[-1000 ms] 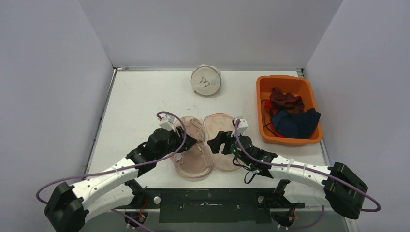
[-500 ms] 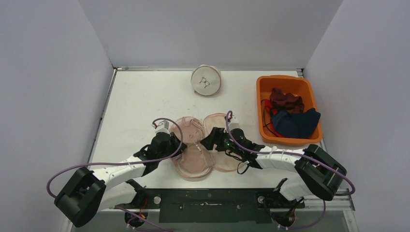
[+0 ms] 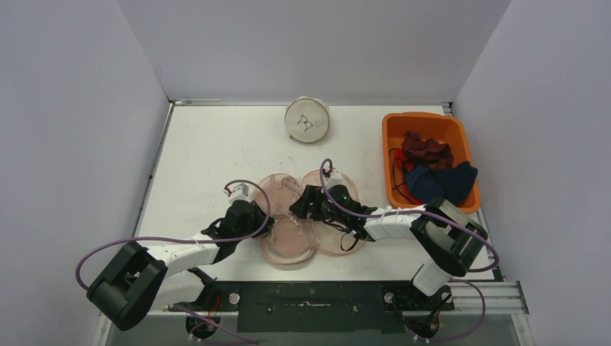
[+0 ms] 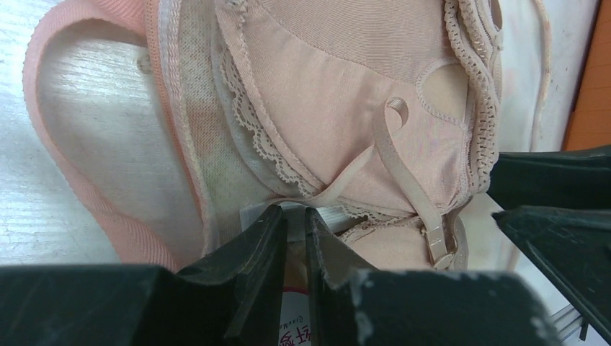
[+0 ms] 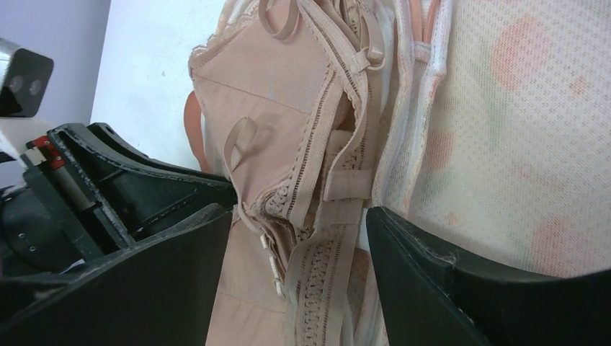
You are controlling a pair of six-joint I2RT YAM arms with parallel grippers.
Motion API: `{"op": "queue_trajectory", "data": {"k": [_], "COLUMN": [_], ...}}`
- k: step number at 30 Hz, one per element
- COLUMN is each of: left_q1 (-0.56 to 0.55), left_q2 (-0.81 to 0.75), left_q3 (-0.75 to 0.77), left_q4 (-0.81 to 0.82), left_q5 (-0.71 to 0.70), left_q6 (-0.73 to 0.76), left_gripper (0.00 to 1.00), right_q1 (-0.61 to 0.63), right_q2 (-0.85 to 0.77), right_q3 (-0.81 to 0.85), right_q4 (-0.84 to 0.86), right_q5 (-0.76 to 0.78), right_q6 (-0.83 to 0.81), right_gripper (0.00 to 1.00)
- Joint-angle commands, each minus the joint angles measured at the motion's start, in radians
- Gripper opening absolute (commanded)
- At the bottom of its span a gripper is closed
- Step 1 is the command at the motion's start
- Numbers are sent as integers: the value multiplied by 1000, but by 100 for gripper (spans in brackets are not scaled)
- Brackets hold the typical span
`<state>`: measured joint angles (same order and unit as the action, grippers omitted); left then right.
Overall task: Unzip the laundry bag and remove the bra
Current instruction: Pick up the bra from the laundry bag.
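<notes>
Treat unzipping as done: pink mesh laundry bag (image 3: 335, 241) spread open in two lobes at centre of white surface (image 3: 216, 144). Removal pending: beige lace-trimmed bra (image 4: 339, 108) lying on the 9 o'clock lobe. Left end effector (image 4: 295, 216) clenched on white printed label (image 4: 328, 213) at bra edge, from 9 o'clock. Right end effector (image 5: 299, 216) released, straddling bra band from 3 o'clock. Lift-out remaining.
</notes>
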<state>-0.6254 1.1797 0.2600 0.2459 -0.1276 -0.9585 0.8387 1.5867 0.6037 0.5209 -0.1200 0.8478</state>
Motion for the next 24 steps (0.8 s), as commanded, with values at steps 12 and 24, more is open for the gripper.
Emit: {"op": "queue_trajectory", "data": {"k": [12,24], "left_q1": [9,9], "left_q2": [60,43], "left_q3": [-28,-35], "left_q4": [115,124], "left_q5": [19,34], "left_q6": [10,19], "left_gripper": [14,13], "right_q1": [16,33], "right_q2": [140,140], "right_q3": [128,160], "right_q4": [23,-92], "right_q5": [-55,8], "right_q6": [3,-27], "right_gripper": [61,76]}}
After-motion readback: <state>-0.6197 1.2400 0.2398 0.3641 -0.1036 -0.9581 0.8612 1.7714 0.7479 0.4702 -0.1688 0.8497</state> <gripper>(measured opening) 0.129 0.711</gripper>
